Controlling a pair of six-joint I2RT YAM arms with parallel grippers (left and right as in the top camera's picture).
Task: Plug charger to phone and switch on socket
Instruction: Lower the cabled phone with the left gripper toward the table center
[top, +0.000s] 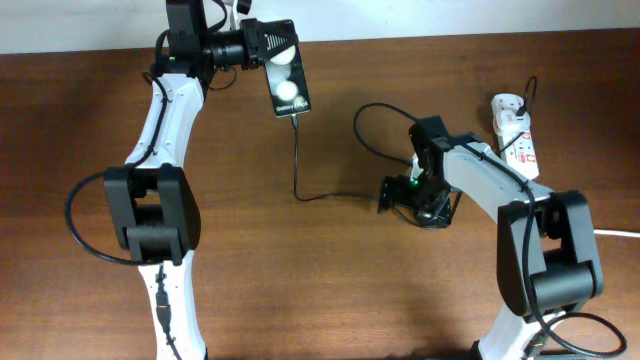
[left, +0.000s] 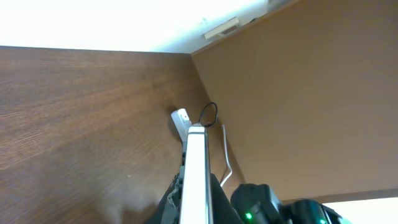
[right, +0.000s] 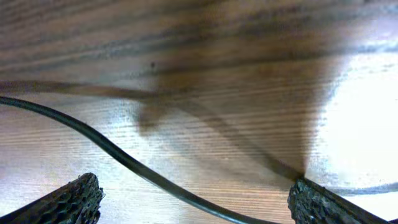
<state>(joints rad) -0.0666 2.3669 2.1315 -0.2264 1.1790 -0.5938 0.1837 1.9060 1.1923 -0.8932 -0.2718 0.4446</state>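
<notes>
The phone (top: 283, 78), at upper centre-left of the overhead frame, is clamped by the left gripper (top: 262, 48). The charger (top: 297, 160) appears seated in its lower end. The right gripper (top: 390, 195), jaws apart, straddles the cable mid-frame. The socket (top: 517, 135), upper right, is judged not yet switched on; its switch cannot be read.

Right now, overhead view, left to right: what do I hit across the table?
left pincer → phone, clamped in that pincer → right pincer, open → socket. charger cable skipped: it runs across most of the span from phone to socket.
</notes>
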